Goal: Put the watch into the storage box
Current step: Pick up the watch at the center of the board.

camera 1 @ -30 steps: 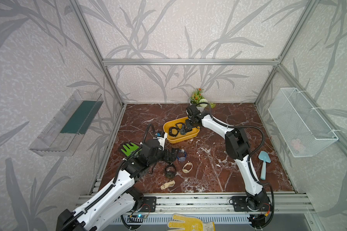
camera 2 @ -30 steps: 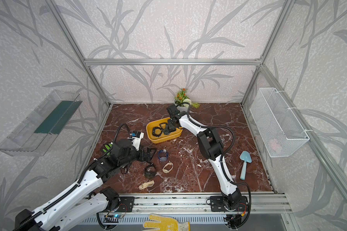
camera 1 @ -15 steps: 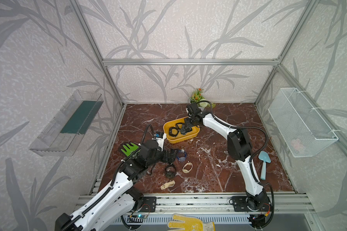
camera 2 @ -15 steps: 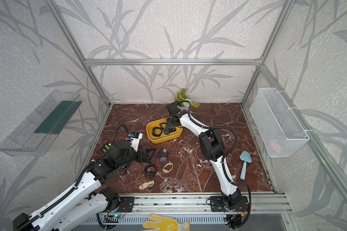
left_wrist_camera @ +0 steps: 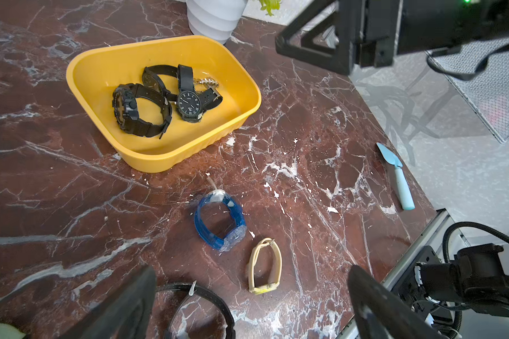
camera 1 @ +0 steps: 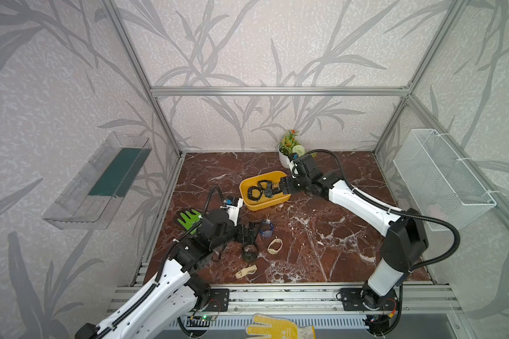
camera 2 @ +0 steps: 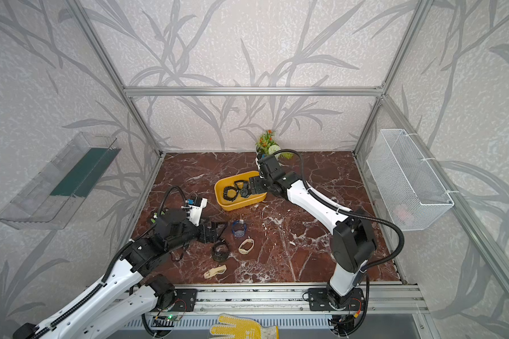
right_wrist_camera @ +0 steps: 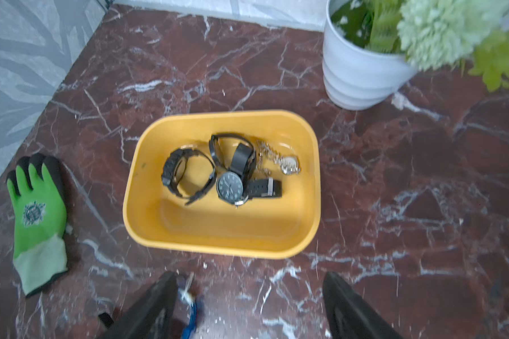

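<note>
The yellow storage box [camera 1: 264,204] stands mid-table, also in the wrist views [right_wrist_camera: 218,229] [left_wrist_camera: 165,158]. Inside it lie a round-faced black watch [right_wrist_camera: 230,187], a chunky black watch [right_wrist_camera: 185,173] and a silver pocket watch [right_wrist_camera: 290,165]. My right gripper [camera 1: 282,186] [right_wrist_camera: 250,276] hovers open and empty at the box's right end. On the marble nearer the front lie a blue watch [left_wrist_camera: 219,218], a beige watch [left_wrist_camera: 265,265] and a black watch [left_wrist_camera: 200,296]. My left gripper [camera 1: 251,232] [left_wrist_camera: 252,270] is open, low over the black watch, holding nothing.
A white potted plant [camera 1: 288,149] stands just behind the box. A green glove [right_wrist_camera: 37,214] lies left of it, and a beige strap [camera 1: 246,271] near the front edge. A blue trowel [left_wrist_camera: 397,176] lies at the right. A wire basket [camera 1: 441,176] and clear tray [camera 1: 100,179] hang on the walls.
My right gripper went from shut to open and drew back slightly from the box; the round-faced black watch now lies loose inside. The left arm has hardly moved.
</note>
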Motion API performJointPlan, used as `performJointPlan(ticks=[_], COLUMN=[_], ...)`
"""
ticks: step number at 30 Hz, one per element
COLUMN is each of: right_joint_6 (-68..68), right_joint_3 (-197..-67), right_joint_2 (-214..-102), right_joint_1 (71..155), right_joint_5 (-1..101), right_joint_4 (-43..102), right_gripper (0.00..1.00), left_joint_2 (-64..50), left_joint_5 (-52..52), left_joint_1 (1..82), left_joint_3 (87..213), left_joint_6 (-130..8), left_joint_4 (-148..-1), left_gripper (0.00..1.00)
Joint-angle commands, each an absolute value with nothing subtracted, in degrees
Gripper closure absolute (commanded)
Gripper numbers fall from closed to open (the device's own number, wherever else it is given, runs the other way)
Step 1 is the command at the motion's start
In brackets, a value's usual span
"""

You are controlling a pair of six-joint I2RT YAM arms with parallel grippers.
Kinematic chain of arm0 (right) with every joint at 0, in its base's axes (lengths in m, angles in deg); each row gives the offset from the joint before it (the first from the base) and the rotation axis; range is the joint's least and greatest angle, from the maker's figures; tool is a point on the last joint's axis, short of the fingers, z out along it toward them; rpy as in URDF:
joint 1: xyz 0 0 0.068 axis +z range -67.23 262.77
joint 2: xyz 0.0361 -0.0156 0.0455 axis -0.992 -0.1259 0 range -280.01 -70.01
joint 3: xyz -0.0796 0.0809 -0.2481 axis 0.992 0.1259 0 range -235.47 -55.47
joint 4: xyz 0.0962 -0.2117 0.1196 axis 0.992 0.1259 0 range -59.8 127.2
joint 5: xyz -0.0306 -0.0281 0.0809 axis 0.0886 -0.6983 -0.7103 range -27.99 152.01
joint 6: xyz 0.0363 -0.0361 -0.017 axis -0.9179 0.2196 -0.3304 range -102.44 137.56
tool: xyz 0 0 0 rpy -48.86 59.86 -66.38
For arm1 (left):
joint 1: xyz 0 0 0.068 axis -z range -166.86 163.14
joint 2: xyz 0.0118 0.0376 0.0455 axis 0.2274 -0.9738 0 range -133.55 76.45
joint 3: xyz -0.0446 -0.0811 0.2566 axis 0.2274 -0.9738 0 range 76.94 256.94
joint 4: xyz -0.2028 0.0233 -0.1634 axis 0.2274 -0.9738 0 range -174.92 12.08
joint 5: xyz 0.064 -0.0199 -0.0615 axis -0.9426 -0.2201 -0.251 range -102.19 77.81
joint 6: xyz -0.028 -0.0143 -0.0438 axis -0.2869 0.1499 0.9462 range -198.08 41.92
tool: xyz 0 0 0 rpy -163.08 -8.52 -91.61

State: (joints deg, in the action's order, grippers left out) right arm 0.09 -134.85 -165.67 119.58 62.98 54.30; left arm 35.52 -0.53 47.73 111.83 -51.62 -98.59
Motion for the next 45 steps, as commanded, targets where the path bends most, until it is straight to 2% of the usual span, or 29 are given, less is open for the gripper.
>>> performJointPlan(ticks=[1, 10, 17, 27, 45], right_joint_6=[-1.65, -9.89, -16.10, -22.09, -23.63], right_joint_3=[-127.14, -110.63, -106.21, -107.53, -112.59], right_joint_2=[-158.81, -148.18, -149.13, -156.54, -167.48], right_joint_1=[121.60, 130.99, 137.96, 141.10, 141.04], right_joint_5=[62.57, 64.58, 64.88, 65.79, 65.48], right_joint_4=[52.34, 54.90, 54.74, 51.56, 49.28], right_gripper=[0.20, 0.24, 0.39, 0.53, 0.59], left_joint_2=[35.36, 35.40, 38.44, 41.35, 43.27], left_joint_5=[0.71, -3.01, -5.37, -6.79, -8.94], left_joint_1=[48.46, 55.22, 61.48, 65.50, 67.90], left_joint_3=[111.13, 111.70, 110.70, 109.73, 108.62], left_joint_6=[-50.66, -49.87, -46.12, -43.12, -41.94], left_joint_4=[-99.71, -104.88, -109.45, -113.51, -114.79], left_gripper=[0.01, 0.01, 0.01, 0.01, 0.01])
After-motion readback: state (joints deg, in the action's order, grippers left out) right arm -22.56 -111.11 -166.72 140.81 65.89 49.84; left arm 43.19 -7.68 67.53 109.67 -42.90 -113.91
